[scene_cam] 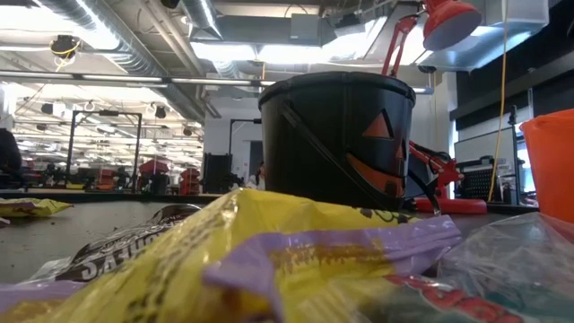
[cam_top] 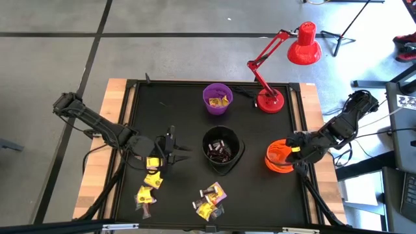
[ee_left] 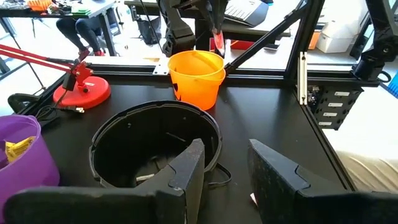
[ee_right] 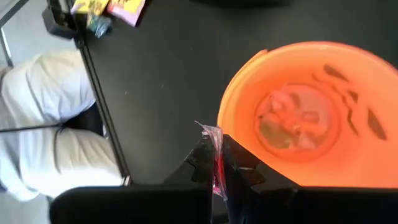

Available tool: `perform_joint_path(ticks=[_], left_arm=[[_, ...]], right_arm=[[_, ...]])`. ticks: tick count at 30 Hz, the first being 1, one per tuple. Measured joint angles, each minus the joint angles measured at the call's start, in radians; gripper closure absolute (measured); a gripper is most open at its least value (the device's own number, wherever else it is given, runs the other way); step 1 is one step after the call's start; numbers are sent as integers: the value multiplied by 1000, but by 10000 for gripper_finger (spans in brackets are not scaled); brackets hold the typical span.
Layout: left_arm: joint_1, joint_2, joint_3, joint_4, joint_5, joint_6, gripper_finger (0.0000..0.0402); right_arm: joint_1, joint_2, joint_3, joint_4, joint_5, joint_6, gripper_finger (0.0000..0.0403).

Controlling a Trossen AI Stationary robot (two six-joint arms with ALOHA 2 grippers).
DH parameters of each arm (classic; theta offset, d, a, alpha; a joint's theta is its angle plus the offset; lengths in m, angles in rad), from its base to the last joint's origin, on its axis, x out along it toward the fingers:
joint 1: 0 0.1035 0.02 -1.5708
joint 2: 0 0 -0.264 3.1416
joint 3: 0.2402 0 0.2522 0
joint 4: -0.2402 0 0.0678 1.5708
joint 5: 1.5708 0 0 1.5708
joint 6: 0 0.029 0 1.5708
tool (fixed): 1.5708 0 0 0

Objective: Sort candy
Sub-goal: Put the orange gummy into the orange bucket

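Right wrist view: right pincer (ee_right: 217, 163) clamped on red candy (ee_right: 216, 155) beside orange bowl (ee_right: 249, 81); left pincer (ee_left: 225, 165) apart, empty.

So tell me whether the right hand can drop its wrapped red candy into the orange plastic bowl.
Probably yes: the right hand holds the candy at the orange bowl's open rim, nothing between.

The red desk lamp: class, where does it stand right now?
In the high view, the red desk lamp stands at the table's far edge, between the purple bowl and the orange bowl.

Red desk lamp (cam_top: 286, 55) beside purple (cam_top: 217, 99), black (cam_top: 222, 150) and orange (cam_top: 279, 156) bowls
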Motion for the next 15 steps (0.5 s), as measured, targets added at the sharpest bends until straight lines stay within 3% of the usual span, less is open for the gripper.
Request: perform_joint_path(ticks=[4, 15], left_arm=[[0, 0, 0, 0, 0, -2, 289], [0, 0, 0, 0, 0, -3, 289]], right_arm=[[0, 0, 0, -16, 57, 0, 391], [0, -4, 0, -216, 62, 0, 391]])
